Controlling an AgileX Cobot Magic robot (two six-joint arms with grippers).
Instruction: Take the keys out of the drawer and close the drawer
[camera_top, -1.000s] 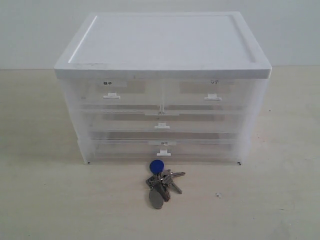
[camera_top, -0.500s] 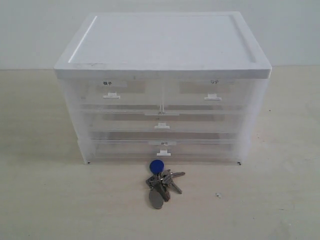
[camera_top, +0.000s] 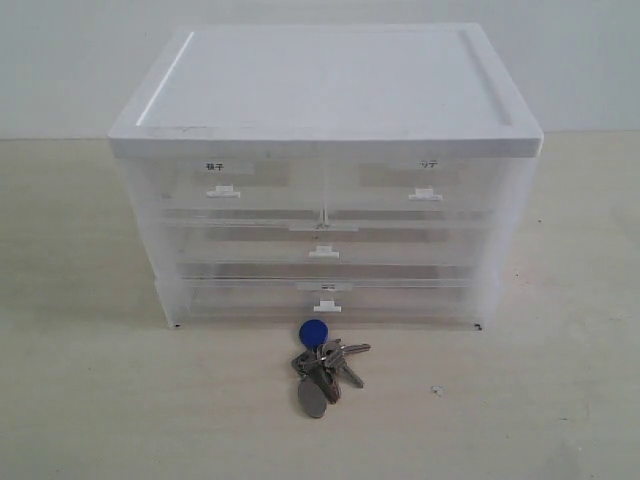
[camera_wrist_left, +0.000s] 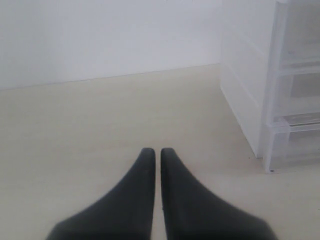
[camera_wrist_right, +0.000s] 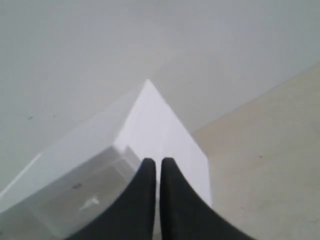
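Note:
The keys (camera_top: 322, 367), a silver-grey bunch with a round blue tag (camera_top: 313, 331), lie on the table just in front of the cabinet's lowest drawer. The drawer (camera_top: 222, 187), top left with the bolder two-character label, sits flush with its twin. Neither gripper shows in the exterior view. My left gripper (camera_wrist_left: 157, 151) is shut and empty above bare table, off to one side of the cabinet (camera_wrist_left: 280, 100). My right gripper (camera_wrist_right: 158, 161) is shut and empty, held in the air out in front of the cabinet (camera_wrist_right: 150, 125).
The translucent cabinet has a white lid (camera_top: 325, 85), a twin top-right drawer (camera_top: 425, 187) and two full-width drawers (camera_top: 323, 247) below, all pushed in. A pale wall stands behind. The beige table (camera_top: 90, 400) extends left, right and in front.

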